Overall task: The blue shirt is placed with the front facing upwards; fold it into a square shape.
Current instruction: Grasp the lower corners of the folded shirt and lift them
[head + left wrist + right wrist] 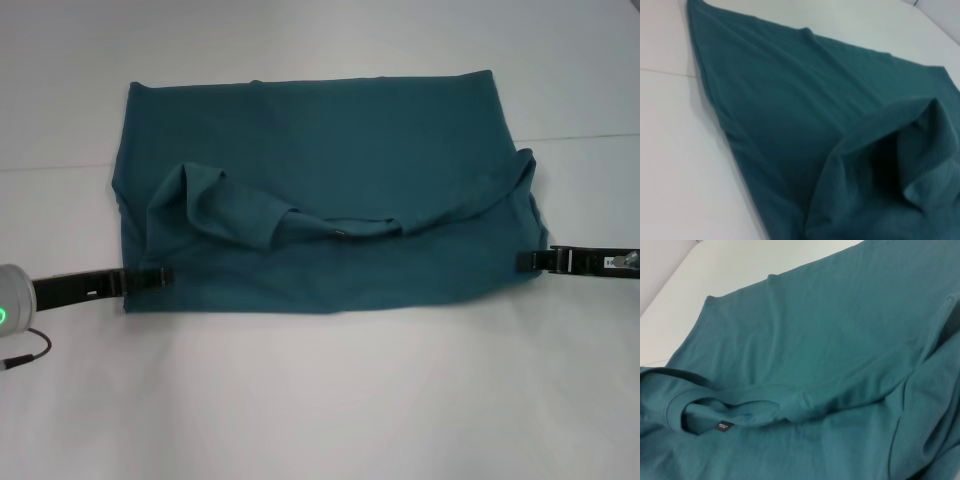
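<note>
The dark teal-blue cotton shirt (320,200) lies folded across the white surface (320,400), sleeves bunched on top. The left tool (160,277) and right tool (525,261) meet its near side edges; whether they pinch fabric cannot be told. The next fold probably wants both sides moved evenly, with the sleeves smoothed flat.

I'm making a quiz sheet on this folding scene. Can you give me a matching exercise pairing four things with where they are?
Things:
1. blue shirt
2. left gripper
3. right gripper
4. neck tag

Places:
A. at the shirt's right edge
B. inside the collar
C. spread over the white table
D. at the shirt's near left corner

Pairs: 1-C, 2-D, 3-A, 4-B
</note>
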Tool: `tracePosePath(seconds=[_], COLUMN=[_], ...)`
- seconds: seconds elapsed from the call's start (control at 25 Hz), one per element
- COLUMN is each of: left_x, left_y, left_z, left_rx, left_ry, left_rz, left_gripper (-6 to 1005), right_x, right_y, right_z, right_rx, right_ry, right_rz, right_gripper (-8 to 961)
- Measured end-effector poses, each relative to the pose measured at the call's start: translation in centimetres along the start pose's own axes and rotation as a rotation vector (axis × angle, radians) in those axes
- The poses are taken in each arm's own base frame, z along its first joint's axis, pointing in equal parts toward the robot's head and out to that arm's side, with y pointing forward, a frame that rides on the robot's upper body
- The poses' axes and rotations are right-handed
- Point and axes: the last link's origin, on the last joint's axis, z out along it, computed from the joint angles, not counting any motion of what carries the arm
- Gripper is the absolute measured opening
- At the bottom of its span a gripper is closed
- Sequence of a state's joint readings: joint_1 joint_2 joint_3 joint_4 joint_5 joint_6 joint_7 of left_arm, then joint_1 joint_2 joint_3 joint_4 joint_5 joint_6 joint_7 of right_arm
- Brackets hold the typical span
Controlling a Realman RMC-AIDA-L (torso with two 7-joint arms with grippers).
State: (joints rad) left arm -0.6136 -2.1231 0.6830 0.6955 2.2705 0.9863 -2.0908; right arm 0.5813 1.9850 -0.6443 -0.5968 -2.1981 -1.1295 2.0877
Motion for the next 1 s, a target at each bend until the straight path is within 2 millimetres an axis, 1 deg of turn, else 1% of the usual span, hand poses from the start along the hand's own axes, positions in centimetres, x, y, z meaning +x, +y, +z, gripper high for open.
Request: tracePosePath(seconds=[0.32,0.64,1.0], left_x=[-0.7,-0.4,-0.2], left_y=[0.6,1.6,1.7], left_z=[0.2,0.2,0.5], left_rx=[-0.032,-0.079,-0.066], left_ry=[-0.05,-0.071,-0.095], left_rz=[0.022,0.049,0.089], left_gripper=[853,842,831], right_x=[-0.1,-0.2,-0.2], right_y=[-0.1,-0.1,-0.1], right_z=[0.0,0.0,0.0], right_rx=[0.004,0.006,0.007], right_ry=[-0.004,-0.006,-0.007], right_rz=[-0.002,-0.006,-0.005], right_gripper=[63,63,63])
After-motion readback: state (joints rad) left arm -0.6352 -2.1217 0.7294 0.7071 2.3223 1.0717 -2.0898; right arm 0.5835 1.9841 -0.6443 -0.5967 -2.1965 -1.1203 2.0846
